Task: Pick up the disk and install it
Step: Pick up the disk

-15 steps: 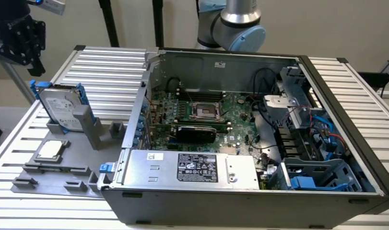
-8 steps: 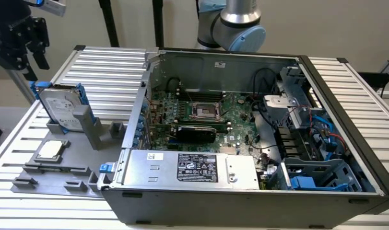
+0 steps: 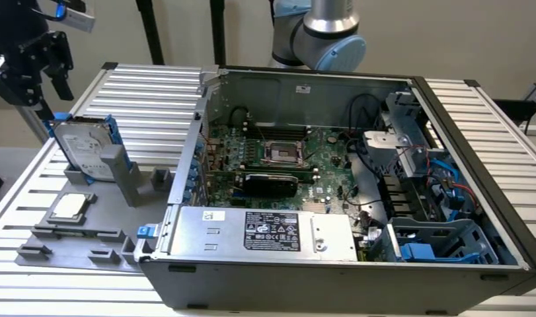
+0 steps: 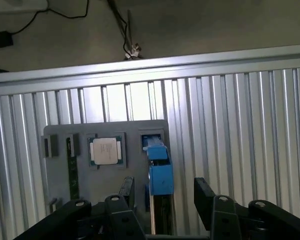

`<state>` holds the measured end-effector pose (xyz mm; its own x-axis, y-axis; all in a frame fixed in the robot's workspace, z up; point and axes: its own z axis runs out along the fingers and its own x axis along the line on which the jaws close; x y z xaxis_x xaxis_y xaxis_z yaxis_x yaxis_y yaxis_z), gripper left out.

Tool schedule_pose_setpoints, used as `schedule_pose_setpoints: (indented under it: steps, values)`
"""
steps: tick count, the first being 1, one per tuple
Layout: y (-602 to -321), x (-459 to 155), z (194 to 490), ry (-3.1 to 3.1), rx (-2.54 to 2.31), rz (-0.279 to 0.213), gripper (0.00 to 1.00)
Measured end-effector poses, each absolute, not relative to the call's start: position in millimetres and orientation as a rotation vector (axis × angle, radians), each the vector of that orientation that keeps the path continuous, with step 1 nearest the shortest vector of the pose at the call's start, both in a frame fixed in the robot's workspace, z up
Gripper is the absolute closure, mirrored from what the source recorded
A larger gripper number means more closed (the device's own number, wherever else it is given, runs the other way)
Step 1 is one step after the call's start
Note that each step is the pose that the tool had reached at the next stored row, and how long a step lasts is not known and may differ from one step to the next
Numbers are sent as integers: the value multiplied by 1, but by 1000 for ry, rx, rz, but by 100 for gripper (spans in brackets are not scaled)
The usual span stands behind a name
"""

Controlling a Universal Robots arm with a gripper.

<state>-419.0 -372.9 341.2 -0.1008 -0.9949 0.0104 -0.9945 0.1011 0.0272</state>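
Disk (image 3: 78, 146) stands on edge in a grey slotted holder along one edge of the grey fixture plate (image 3: 74, 241), blue rails showing, near the square chip (image 3: 69, 206). Gripper (image 3: 45, 92) hangs above it, not touching, claw spread wide. Plate lies near a corner of the ribbed table (image 3: 153, 86), at the exterior view's left of the open computer case (image 3: 294, 82).
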Motion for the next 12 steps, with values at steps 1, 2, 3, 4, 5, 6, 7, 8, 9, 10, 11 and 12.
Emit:
schedule_pose_setpoints:
  steps: [1,2,3,4,5,6,7,8,9,10,11,12]
  values:
    - [-373,-419,339,-2309,2092,-21,40]
    - [-373,-419,338,-2306,2095,-20,40]
    - [-373,-419,336,-2303,2098,-20,40]
    - [-373,-419,334,-2300,2101,-20,40]
    - [-373,-419,332,-2298,2104,-20,40]
    - [-373,-419,330,-2295,2107,-20,40]
    - [-373,-419,328,-2293,2109,-20,40]
    - [-373,-419,327,-2291,2111,-20,40]
    - [-373,-419,325,-2289,2114,-20,40]
    - [-373,-419,323,-2287,2116,-20,40]
    - [-373,-419,321,-2285,2118,-20,40]
    - [-373,-419,319,-2283,2120,-20,40]
